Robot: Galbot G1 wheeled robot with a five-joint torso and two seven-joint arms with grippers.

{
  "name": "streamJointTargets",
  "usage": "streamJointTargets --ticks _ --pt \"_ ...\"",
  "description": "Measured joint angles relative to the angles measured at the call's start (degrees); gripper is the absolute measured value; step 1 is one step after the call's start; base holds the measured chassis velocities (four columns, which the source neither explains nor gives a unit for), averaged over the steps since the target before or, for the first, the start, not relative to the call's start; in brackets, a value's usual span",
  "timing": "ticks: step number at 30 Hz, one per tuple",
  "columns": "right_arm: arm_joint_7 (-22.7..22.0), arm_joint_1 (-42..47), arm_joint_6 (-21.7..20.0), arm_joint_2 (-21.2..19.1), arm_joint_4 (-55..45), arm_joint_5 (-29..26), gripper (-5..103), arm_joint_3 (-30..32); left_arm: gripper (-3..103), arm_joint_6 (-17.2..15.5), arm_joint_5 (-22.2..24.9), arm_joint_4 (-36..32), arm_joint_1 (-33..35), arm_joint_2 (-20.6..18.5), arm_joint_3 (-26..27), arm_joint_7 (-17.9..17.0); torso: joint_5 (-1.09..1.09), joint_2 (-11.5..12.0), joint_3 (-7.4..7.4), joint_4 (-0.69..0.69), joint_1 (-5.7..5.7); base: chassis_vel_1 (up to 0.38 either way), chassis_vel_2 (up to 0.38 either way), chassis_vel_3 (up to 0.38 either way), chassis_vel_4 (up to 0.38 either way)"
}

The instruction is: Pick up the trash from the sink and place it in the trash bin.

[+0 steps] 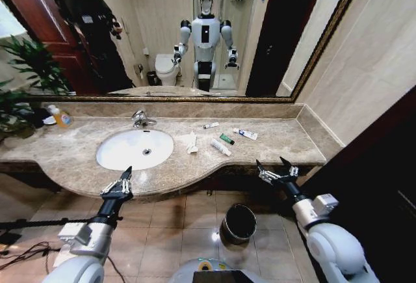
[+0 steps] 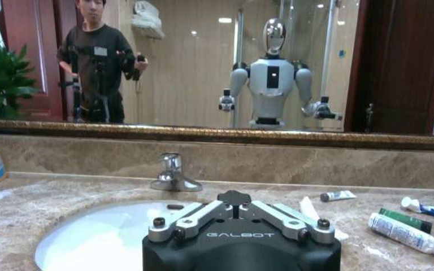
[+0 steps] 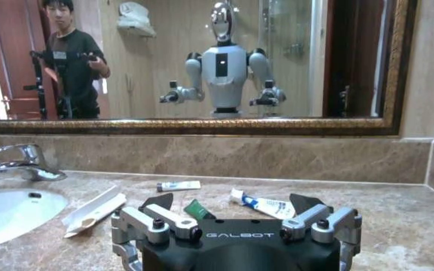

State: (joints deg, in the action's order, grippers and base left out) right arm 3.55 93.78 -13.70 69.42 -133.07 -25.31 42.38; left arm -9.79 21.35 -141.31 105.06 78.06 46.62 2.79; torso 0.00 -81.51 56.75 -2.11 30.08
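The white oval sink [image 1: 123,159] sits in a marble countertop [image 1: 286,143]. The trash lies on the counter to its right, not in the basin: a crumpled white tissue [image 1: 190,142], a small white tube [image 1: 210,125], a green tube [image 1: 226,138], a longer white tube [image 1: 220,146] and a white-and-blue toothpaste tube [image 1: 246,134]. On the floor below stands the dark trash bin [image 1: 238,224]. My left gripper [image 1: 125,177] is shut and empty in front of the sink's edge. My right gripper [image 1: 273,166] hangs open off the counter's front right edge.
A chrome faucet [image 1: 142,119] stands behind the basin. An orange soap bottle [image 1: 60,116] and a plant [image 1: 26,75] are at the far left. A mirror [image 1: 195,29] backs the counter, and a wall [image 1: 364,68] closes the right side. The floor is tiled.
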Motion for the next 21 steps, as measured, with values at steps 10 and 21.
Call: streamJointTargets --ticks 10,21 --pt "1.81 -3.8 -0.21 -2.99 5.25 -0.98 100 -1.27 0 0.0 0.0 0.0 0.0 0.0 0.0 0.0 0.0 0.0 0.0 0.0 0.0 0.0 0.0 0.0 0.0" --pt "4.66 -10.97 -0.11 -6.16 12.37 -2.95 100 -5.77 0 0.0 0.0 0.0 0.0 0.0 0.0 0.0 0.0 0.0 0.0 0.0 0.0 0.0 0.0 0.0 0.0"
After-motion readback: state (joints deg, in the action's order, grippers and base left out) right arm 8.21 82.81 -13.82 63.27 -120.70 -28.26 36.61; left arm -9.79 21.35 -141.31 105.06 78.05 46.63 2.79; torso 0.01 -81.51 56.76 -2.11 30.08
